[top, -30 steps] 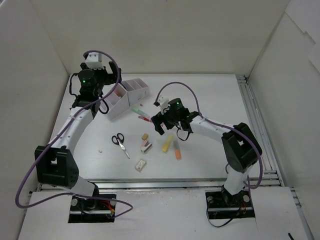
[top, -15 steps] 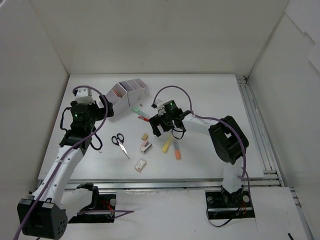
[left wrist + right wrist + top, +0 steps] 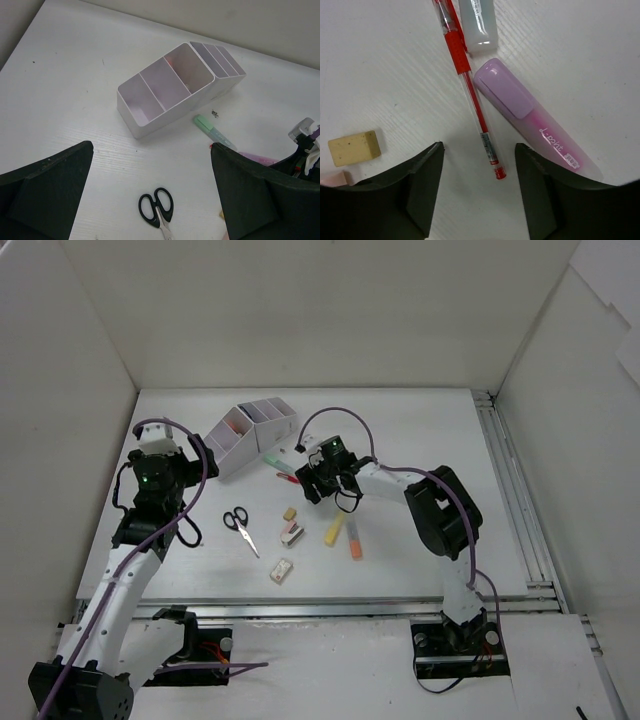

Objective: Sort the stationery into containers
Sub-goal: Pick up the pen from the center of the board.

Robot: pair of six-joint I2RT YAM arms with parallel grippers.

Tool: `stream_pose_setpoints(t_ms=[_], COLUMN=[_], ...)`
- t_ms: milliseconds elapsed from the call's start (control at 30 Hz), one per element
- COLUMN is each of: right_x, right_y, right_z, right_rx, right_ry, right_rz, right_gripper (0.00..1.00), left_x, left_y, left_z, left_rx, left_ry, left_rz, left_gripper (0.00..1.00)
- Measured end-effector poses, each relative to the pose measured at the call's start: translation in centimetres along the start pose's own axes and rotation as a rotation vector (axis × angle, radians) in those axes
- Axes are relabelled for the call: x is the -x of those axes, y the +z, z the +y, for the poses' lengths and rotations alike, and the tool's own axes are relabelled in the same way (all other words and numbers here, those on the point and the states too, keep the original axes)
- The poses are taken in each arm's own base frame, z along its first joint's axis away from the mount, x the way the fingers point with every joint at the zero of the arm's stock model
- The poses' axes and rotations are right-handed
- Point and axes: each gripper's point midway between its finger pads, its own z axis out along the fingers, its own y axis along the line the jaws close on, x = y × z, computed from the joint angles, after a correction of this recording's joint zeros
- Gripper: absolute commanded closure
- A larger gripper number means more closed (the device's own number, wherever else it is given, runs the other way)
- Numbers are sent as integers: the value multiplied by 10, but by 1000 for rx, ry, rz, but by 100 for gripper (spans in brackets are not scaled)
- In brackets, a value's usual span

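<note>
In the right wrist view a red pen (image 3: pixel 470 85) lies on the table with its end between the fingers of my right gripper (image 3: pixel 480 162). The jaws stand apart on either side of it and do not touch it. A pink highlighter (image 3: pixel 535 117) lies just right of the pen, and a pale capped highlighter (image 3: pixel 477 22) beyond it. The white organizer (image 3: pixel 250 430) stands at the back left. My left gripper (image 3: pixel 191 457) hangs wide open above the table. Black-handled scissors (image 3: pixel 157 207) lie below it, between the fingers.
A yellow highlighter (image 3: pixel 335 530) and an orange one (image 3: pixel 354 540) lie near the middle. Small erasers (image 3: pixel 291 512) (image 3: pixel 293 533) (image 3: pixel 281 569) are scattered beside them. A green highlighter (image 3: pixel 215 134) lies next to the organizer. White walls enclose the table.
The left arm has drawn back from over the organizer toward the near left. The right gripper has shifted left over the red pen and its jaws have narrowed.
</note>
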Motion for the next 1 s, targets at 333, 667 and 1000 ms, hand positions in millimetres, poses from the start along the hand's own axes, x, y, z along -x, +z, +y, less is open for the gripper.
stream_pose_setpoints(t_ms=[333, 667, 1000], right_x=[3, -11, 89], right_y=[10, -27, -93], right_z=[19, 51, 79], right_rx=[-14, 24, 70], right_ry=[-169, -208, -134], right_rz=[-19, -77, -429], right_gripper=[100, 100, 100], left_x=[-5, -17, -69], left_y=[1, 7, 43], left_z=[2, -20, -74], left_rx=[10, -102, -341], left_ry=[5, -26, -175], left_rz=[16, 73, 268], left_gripper=[1, 1, 1])
